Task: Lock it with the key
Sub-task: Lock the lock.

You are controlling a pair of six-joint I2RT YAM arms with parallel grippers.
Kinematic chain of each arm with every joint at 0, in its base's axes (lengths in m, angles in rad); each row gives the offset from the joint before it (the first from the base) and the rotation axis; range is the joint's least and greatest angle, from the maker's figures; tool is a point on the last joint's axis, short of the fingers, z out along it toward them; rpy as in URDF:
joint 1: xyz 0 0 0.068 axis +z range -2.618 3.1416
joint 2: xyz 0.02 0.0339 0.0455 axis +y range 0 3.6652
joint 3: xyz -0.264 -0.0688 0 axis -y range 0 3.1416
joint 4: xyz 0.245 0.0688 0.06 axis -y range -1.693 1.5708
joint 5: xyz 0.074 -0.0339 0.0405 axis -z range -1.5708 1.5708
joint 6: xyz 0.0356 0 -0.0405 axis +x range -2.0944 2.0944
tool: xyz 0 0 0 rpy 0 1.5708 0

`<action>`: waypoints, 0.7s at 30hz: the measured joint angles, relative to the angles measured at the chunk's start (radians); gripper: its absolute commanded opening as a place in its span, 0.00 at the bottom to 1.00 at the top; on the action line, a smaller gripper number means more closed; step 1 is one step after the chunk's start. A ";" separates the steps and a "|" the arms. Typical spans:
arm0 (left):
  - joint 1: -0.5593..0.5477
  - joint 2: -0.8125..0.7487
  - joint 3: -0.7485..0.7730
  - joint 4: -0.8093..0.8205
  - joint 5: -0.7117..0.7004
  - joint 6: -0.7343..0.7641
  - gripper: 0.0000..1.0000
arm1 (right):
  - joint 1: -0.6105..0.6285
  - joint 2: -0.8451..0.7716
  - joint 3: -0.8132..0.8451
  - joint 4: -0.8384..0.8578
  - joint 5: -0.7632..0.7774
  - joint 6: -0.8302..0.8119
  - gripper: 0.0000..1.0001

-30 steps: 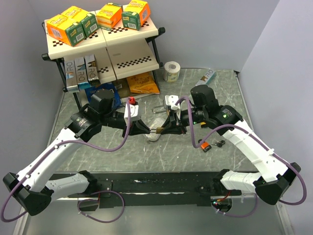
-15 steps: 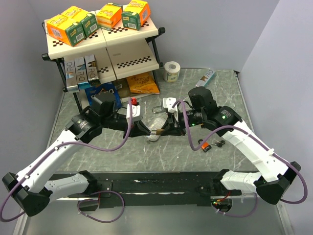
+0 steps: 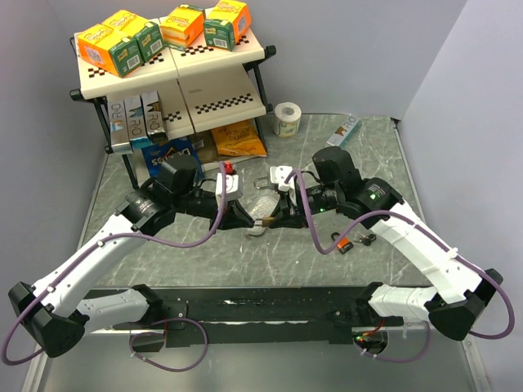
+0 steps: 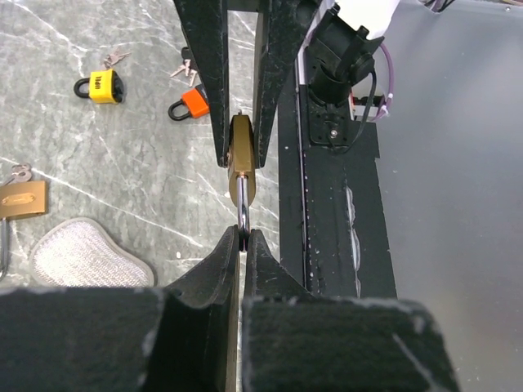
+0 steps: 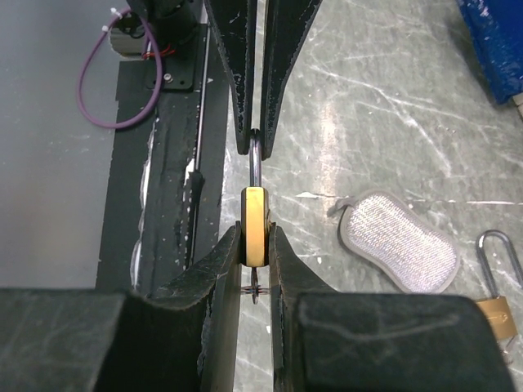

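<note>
Since a second ago the left gripper point(image 4: 243, 237) has edged in toward the right one and pinched fully together on the shackle point(image 4: 243, 204) of the brass padlock point(image 5: 255, 204), so the lock is now braced at both ends in the air, probably ready for locking. Beyond it the right gripper point(image 5: 255, 237) stands narrowly apart, clamped on the padlock body, with what looks like the key point(image 5: 255, 290) hanging between its fingers

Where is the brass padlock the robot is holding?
In the right wrist view the brass padlock is central, left of the silver mesh pad; the right claw grips its body and the left claw pinches its shackle.
</note>
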 measured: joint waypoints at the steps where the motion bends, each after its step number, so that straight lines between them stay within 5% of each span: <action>1: -0.002 0.000 -0.004 0.005 0.001 0.000 0.01 | 0.000 0.000 0.000 -0.004 0.000 0.001 0.00; 21: -0.048 -0.006 -0.084 0.060 -0.003 -0.027 0.01 | 0.013 0.031 0.000 -0.071 -0.012 0.063 0.00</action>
